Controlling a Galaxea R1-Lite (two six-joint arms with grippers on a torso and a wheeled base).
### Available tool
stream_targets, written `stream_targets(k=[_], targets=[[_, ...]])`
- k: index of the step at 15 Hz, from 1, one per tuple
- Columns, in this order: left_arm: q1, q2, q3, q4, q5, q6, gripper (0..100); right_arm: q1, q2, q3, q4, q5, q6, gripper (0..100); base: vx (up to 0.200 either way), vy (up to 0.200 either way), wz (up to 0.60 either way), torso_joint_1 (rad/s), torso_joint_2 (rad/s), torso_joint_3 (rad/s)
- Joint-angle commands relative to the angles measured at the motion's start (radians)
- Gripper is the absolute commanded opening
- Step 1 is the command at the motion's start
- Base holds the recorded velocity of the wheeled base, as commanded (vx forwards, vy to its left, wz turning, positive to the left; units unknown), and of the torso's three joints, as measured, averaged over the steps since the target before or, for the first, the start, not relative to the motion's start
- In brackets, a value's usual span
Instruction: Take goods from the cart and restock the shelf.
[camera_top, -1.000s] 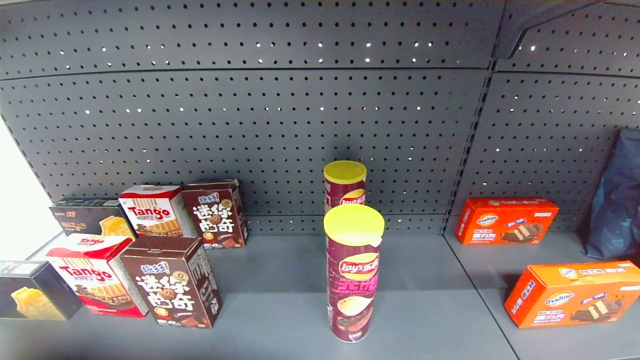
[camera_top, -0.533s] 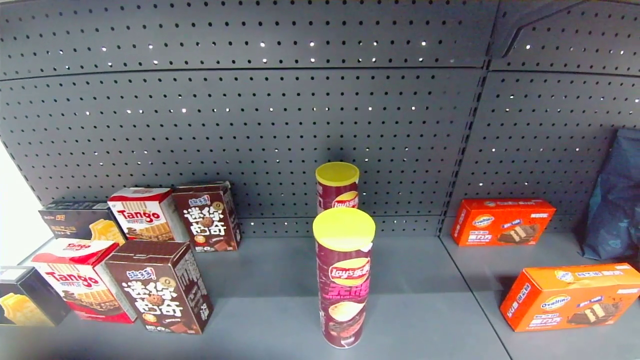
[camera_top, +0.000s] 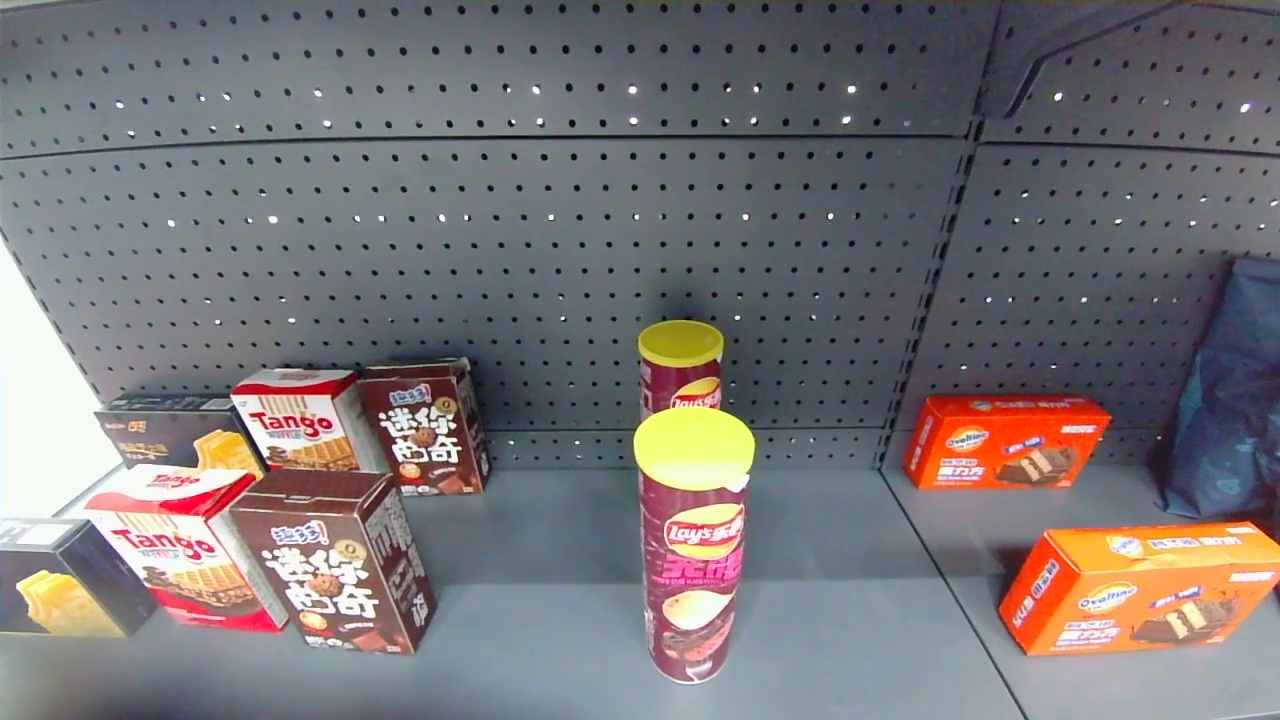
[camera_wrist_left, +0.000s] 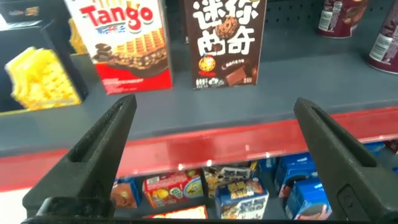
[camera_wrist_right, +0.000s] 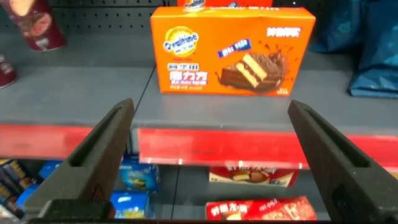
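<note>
The shelf board (camera_top: 560, 560) looks like painted metal, smooth and matt grey. The perforated back panel (camera_top: 500, 250) has the same matt dark finish. The front crisp tube (camera_top: 693, 560) and rear crisp tube (camera_top: 682, 385) wear shiny printed sleeves, each under a smooth yellow plastic lid (camera_top: 694, 448). The brown box (camera_top: 335, 565), red-and-white box (camera_top: 175, 550), black box (camera_top: 60, 580) and orange boxes (camera_top: 1140, 590) are printed cardboard with a slight sheen. The dark blue bag (camera_top: 1230, 400) looks like creased, soft film. The red edge strip (camera_wrist_left: 205, 146) is glossy and reflective. The left gripper (camera_wrist_left: 214, 101) and right gripper (camera_wrist_right: 210, 104) have matt black plastic fingers (camera_wrist_left: 93, 155).
</note>
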Motion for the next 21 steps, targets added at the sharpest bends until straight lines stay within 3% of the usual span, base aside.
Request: stream_targets(k=[1,21], targets=[[0.000,0.000,-0.001,0.000,-0.001,0.001,100,0.000,0.000,0.000,0.000,0.000,0.000,100,0.000,0.000,0.00,0.000,0.00,0.000],[0.000,0.000,-0.001,0.000,-0.002,0.006,100,0.000,0.000,0.000,0.000,0.000,0.000,100,0.000,0.010,0.03,0.000,0.00,0.000]])
